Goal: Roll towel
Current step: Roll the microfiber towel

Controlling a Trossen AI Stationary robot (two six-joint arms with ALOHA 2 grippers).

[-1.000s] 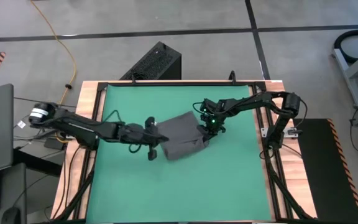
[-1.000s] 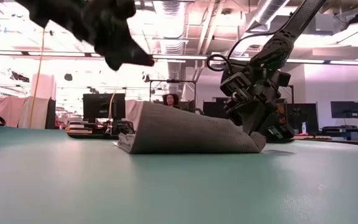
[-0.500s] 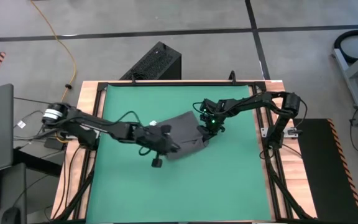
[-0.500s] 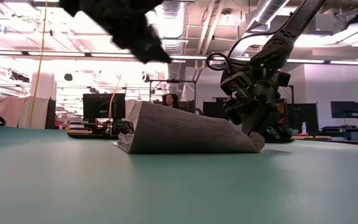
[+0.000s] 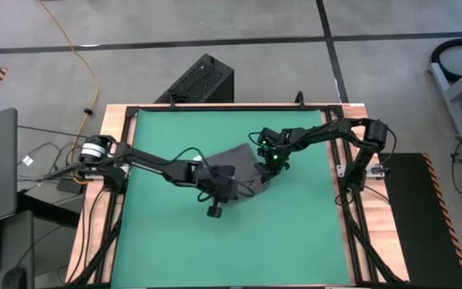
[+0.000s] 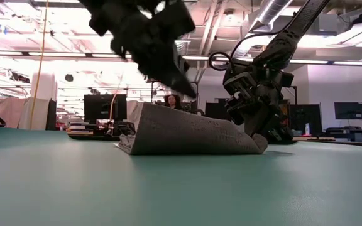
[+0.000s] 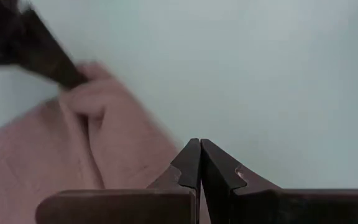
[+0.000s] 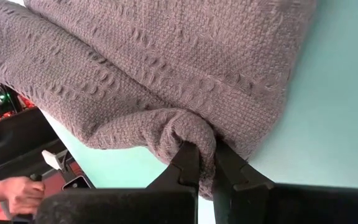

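The dark grey towel lies folded on the green mat near the middle; in the low view its left end stands higher than its right. My right gripper is shut on the towel's right end. My left gripper is shut and empty; in the low view it hovers just above the towel's near part, pointing down and to the right. The left wrist view shows its shut fingertips beside the towel. My right gripper pinches a bunched fold at the towel's right end between its two fingers. The fingers slant down from the far right. The held fold sits low by the mat, and the towel's underside rests on the mat, slack.
A black frame rail and wooden border run around the mat. Bare mat lies toward the near edge and the far left. A person's hand and screens show in the room beyond the table.
My left gripper has gone toward the table's right edge, over the towel's near part, and come down toward it, staying shut. The towel and my right gripper have kept still.
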